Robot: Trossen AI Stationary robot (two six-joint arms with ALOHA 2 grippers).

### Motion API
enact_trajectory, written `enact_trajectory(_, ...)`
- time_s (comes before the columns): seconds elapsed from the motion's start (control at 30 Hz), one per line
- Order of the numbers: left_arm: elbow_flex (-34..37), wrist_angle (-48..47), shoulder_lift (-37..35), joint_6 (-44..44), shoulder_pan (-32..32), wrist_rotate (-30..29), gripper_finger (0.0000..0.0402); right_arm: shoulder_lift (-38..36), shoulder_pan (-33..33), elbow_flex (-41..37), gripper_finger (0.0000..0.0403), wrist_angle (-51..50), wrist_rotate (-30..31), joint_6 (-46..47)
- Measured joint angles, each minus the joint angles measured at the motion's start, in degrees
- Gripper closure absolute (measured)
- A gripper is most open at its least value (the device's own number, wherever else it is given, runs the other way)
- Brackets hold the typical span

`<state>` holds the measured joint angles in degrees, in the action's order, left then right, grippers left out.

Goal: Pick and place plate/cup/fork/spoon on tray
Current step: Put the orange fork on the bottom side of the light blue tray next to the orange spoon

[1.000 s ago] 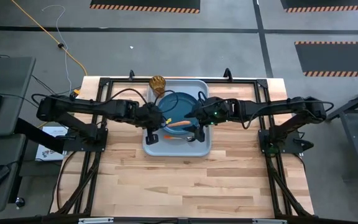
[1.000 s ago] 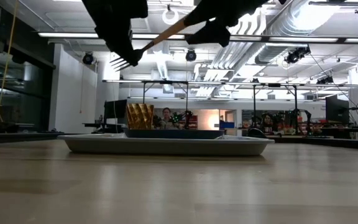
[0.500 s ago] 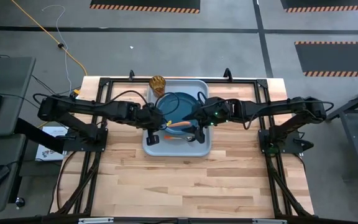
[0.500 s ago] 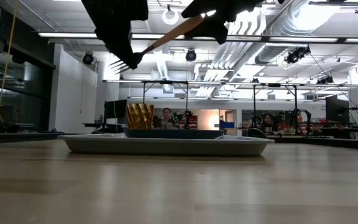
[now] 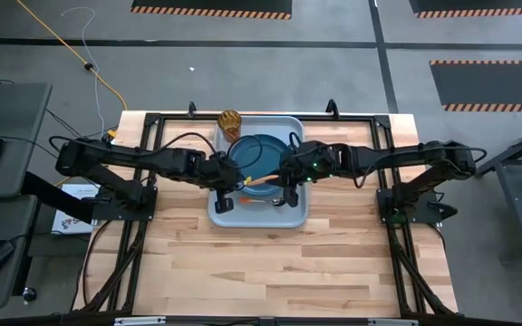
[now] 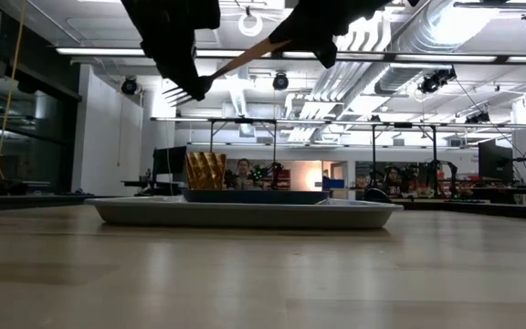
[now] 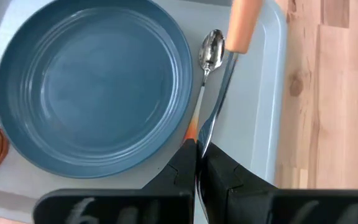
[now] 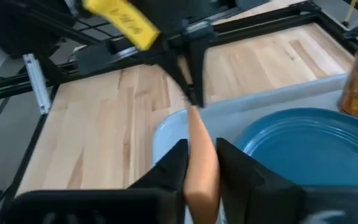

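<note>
Over the last second the right gripper (image 8: pixel 201 168) has shifted slightly along the fork (image 6: pixel 236 57), which remains aloft above the tray (image 6: pixel 245 215). Its fingers are closed against the orange handle. The left gripper (image 7: pixel 197 158) pinches the metal neck. We judge a handover is unresolved.

The plate (image 7: pixel 92 81), spoon (image 7: pixel 212 50) and cup (image 6: pixel 205 170) are on the tray. From above, the arms mask the fork.

Wooden table (image 5: pixel 270 263) — yellow cable (image 5: pixel 71 54).
</note>
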<state>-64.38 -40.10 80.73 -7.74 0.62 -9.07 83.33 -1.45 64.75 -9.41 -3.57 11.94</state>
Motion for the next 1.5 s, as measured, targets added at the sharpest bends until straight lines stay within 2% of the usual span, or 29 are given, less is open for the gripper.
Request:
enact_trajectory(0.1, 0.00, -0.09, 0.00, -0.23, -0.02, 0.21, 0.0401, 0.00, -0.05, 0.00, 0.0369, -0.29, 0.28, 0.05)
enact_trajectory(0.27, 0.00, 0.26, 0.00, -0.94, -0.02, 0.21, 0.0379, -0.15, -0.05, 0.00, 0.0370, -1.18, 0.08, 0.94)
enact_trajectory(0.57, -0.04, -2.94, -3.74, -0.20, -2.12, 1.44, 0.0255, -2.41, -0.62, 0.11, 0.0372, -7.47, -0.89, 0.24)
enact_trajectory(0.73, -0.06, -3.30, -9.77, -0.26, -3.86, -1.72, 0.0203, -5.23, -1.32, 0.09, 0.0372, -14.65, -2.02, -0.21)
enact_trajectory(1.0, 0.00, -0.53, -19.35, -3.81, -6.54, -2.53, 0.0192, -11.10, -1.54, 0.09, 0.0373, -23.46, 0.72, -0.34)
enact_trajectory(1.1, 0.04, 4.65, -22.72, -6.18, -7.12, -2.51, 0.0192, -13.48, -1.52, 0.09, 0.0373, -25.67, 2.09, -0.15)
enact_trajectory(1.23, 4.59, 19.03, -26.97, -7.84, -7.00, -3.39, 0.0192, -16.43, -1.56, 0.09, 0.0373, -26.16, 4.12, 0.45)
enact_trajectory(1.37, 14.74, 36.49, -30.48, -12.67, -6.88, -3.53, 0.0192, -19.53, -1.56, -2.52, 0.0373, -24.04, 4.57, 1.82)
enact_trajectory(1.5, 27.96, 55.59, -32.31, -22.24, -6.30, -3.54, 0.0192, -25.69, -1.45, -14.44, 0.0373, -11.31, 4.41, 9.82)
